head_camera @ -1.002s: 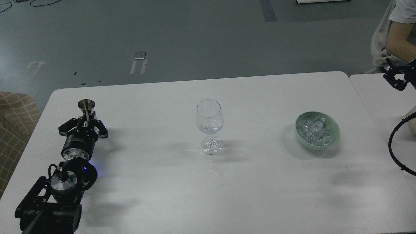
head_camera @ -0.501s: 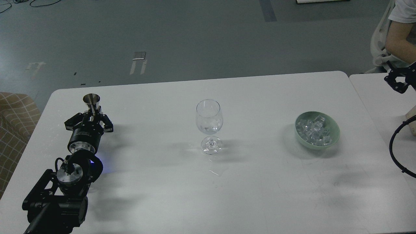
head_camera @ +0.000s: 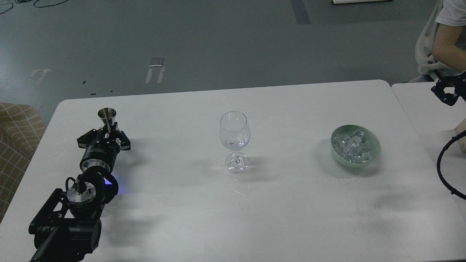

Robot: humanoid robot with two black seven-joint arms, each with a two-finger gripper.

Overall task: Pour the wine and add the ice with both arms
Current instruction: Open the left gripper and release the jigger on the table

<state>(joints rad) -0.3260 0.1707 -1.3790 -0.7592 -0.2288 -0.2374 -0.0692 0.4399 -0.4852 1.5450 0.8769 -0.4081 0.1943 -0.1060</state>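
My left gripper (head_camera: 107, 130) is at the table's left side, shut on the waist of a small steel jigger (head_camera: 107, 114) that stands upright with its cone mouth up. A clear stemmed wine glass (head_camera: 235, 140) stands mid-table; any wine in its bowl is too faint to tell. The ice (head_camera: 352, 146) is a heap of clear cubes in a pale green bowl (head_camera: 375, 154) to the right. My right gripper (head_camera: 447, 93) is small and dark at the far right edge, well above and right of the bowl.
A few clear drops (head_camera: 240, 193) lie on the white table (head_camera: 291, 211) in front of the glass. A second table (head_camera: 422, 109) adjoins on the right. A seated person (head_camera: 449, 40) is at the top right, a plaid seat (head_camera: 14, 138) at the left.
My left gripper has moved right and away from me with the jigger. My right gripper has shifted slightly right toward the frame edge. The glass and bowl have not moved.
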